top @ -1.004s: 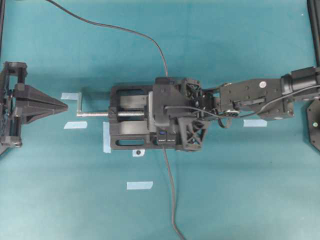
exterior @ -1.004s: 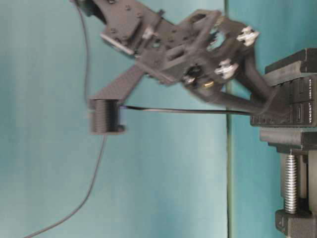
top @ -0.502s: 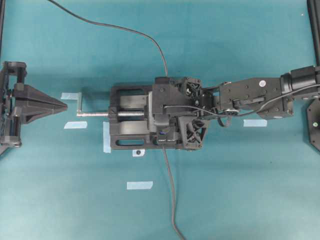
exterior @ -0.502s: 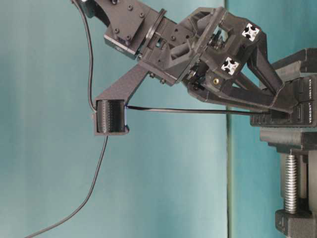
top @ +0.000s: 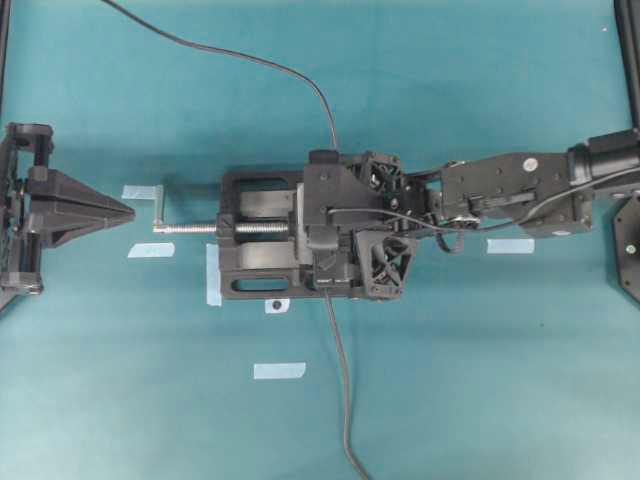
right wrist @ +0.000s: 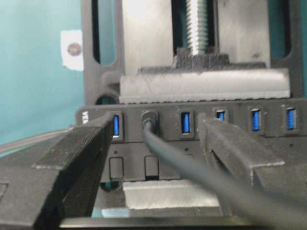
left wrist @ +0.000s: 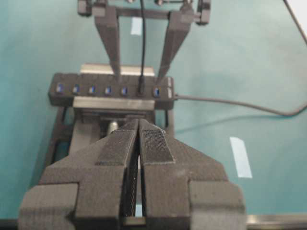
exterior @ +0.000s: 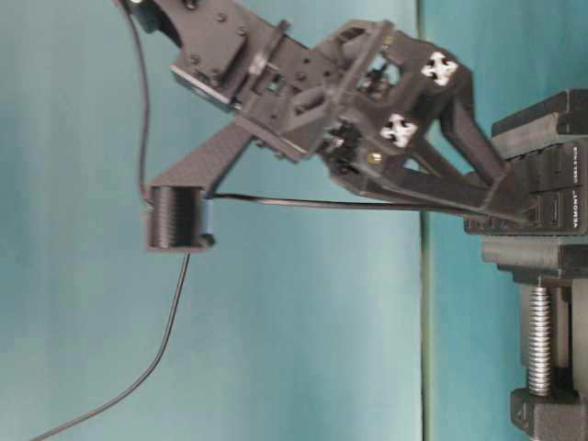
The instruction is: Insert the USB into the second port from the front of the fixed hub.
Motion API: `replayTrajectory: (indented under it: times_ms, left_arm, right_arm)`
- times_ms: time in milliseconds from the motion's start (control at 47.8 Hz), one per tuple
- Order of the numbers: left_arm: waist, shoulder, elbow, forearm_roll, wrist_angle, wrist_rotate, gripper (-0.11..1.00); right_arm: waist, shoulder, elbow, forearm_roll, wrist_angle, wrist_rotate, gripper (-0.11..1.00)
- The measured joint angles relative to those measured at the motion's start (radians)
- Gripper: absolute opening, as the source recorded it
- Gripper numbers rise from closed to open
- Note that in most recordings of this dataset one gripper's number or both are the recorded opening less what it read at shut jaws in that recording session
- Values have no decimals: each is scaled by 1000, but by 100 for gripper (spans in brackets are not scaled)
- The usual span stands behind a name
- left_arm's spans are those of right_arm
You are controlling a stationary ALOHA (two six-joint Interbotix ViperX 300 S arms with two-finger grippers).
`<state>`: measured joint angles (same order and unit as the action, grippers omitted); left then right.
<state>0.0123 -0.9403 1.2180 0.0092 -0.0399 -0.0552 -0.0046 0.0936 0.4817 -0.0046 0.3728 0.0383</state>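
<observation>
The fixed hub [right wrist: 201, 139] is clamped in the vise, its blue ports in a row. The black USB plug [right wrist: 149, 118] sits in the second port from the labelled end, and its dark cable [right wrist: 201, 172] runs back toward the camera. My right gripper [right wrist: 157, 128] is open, one finger either side of the plug, touching neither plug nor cable. The left wrist view shows the same: plug [left wrist: 141, 88] in the hub [left wrist: 96, 90] between the right fingers [left wrist: 111, 43]. Overhead, the right gripper [top: 322, 252] covers the hub. My left gripper [top: 125, 212] is shut and empty, far left.
The black vise [top: 250, 245] with its silver screw [top: 190, 227] holds the hub mid-table. The hub's thicker cable [top: 342, 380] runs toward the front edge. The USB cable [top: 250, 58] trails to the back left. Tape marks [top: 279, 370] lie on the teal mat.
The right wrist has tilted and drawn slightly up and away from the hub, fingers still beside the plug. The plug stays in its port. The left arm has not moved.
</observation>
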Motion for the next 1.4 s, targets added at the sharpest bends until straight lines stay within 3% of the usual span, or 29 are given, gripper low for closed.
replayTrajectory:
  times_ms: [1401]
  left_arm:
    - [0, -2, 0, 0, 0, -2, 0]
  right_arm:
    - [15, -161, 143, 5, -123, 0, 81]
